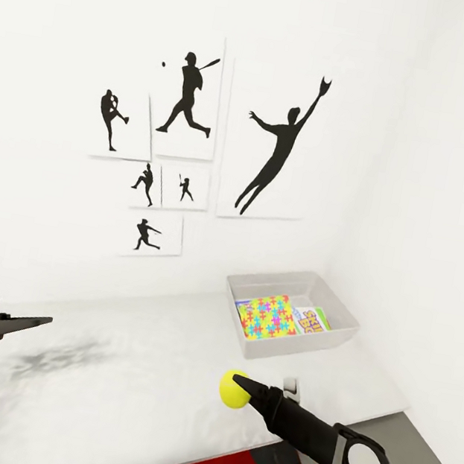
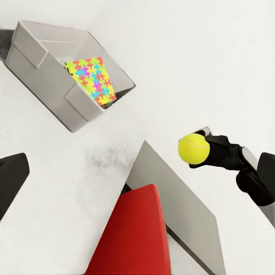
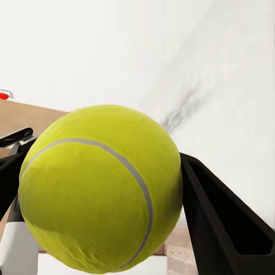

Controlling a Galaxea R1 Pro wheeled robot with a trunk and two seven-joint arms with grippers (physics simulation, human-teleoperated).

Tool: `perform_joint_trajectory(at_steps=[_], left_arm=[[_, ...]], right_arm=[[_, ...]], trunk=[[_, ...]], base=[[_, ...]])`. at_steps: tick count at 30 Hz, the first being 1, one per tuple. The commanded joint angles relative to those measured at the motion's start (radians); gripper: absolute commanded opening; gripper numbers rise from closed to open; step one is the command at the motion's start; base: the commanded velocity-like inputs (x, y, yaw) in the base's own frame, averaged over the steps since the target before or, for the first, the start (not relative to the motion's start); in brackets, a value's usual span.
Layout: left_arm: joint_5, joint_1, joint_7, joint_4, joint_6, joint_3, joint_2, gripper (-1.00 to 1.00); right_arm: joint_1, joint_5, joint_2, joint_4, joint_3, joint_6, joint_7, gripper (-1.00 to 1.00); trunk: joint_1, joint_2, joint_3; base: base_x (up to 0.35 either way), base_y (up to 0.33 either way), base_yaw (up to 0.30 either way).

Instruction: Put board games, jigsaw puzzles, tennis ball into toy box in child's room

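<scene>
Head view: right gripper (image 1: pixel 238 386) holds the tennis ball (image 1: pixel 232 389) at its fingertips, raised above the near part of the white table (image 1: pixel 123 387), short of the grey toy box (image 1: pixel 247 344). The box sits toward the far right of the table, near the wall corner; a jigsaw puzzle (image 1: pixel 267 316) and a board game (image 1: pixel 311 321) lie flat inside. Left gripper (image 1: pixel 36 321) hangs over the table's left side, nothing in it; its fingers are wide apart, the gripper plainly open.

Left wrist view: ball (image 2: pixel 193 148) pinched at the black fingertips, clear of the table. Box rim (image 2: pixel 54 97) is open on top, and the puzzle (image 2: pixel 91 80) leaves bare floor beside it. A red chair (image 2: pixel 134 235) sits below the table edge.

Right wrist view: ball (image 3: pixel 100 186) fills the span between the two fingers (image 3: pixel 217 223), gripped across its middle.

Judgement: ball is light, springy, felt gives friction; likely to bounce or roll if dropped high, so release low inside the walls. Path to the box looks unobstructed; wall close behind it.
</scene>
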Motion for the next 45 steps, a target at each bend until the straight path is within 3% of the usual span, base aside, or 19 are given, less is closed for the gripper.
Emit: perform_joint_trajectory(at_steps=[1,29,34,39,42,45], left_arm=[[0.0,-0.001,-0.004,0.0,0.011,0.0,0.0,1.0],[0.0,-0.001,-0.004,0.0,0.011,0.0,0.001,1.0],[0.0,0.0,-0.004,0.001,0.011,-0.001,0.0,1.0],[0.0,0.0,-0.004,0.001,0.011,-0.002,-0.001,1.0],[0.0,0.0,-0.004,0.002,0.011,-0.001,0.0,1.0],[0.0,0.0,-0.004,0.003,0.011,0.0,0.0,1.0]], right_arm=[[-0.001,0.003,-0.001,0.0,0.001,0.002,0.005,-1.0],[-0.019,0.003,0.008,0.0,0.005,0.004,0.006,-1.0],[-0.12,0.003,0.009,0.0,0.003,0.009,0.016,-1.0],[-0.311,0.003,0.005,0.005,-0.001,0.035,0.01,-1.0],[-0.39,0.003,0.005,0.009,-0.005,0.071,-0.003,-1.0],[-0.477,0.003,0.005,0.037,-0.014,0.106,-0.06,-1.0]], trunk=[[0.001,-0.002,-0.002],[0.001,-0.002,-0.002],[0.001,-0.002,-0.002],[0.001,-0.002,-0.002],[0.001,-0.002,-0.002],[0.001,-0.002,-0.002]], base=[[0.066,0.0,0.0],[0.005,0.0,0.0],[0.0,0.0,0.0],[0.0,0.0,0.0],[0.0,0.0,0.0],[0.0,0.0,0.0]])
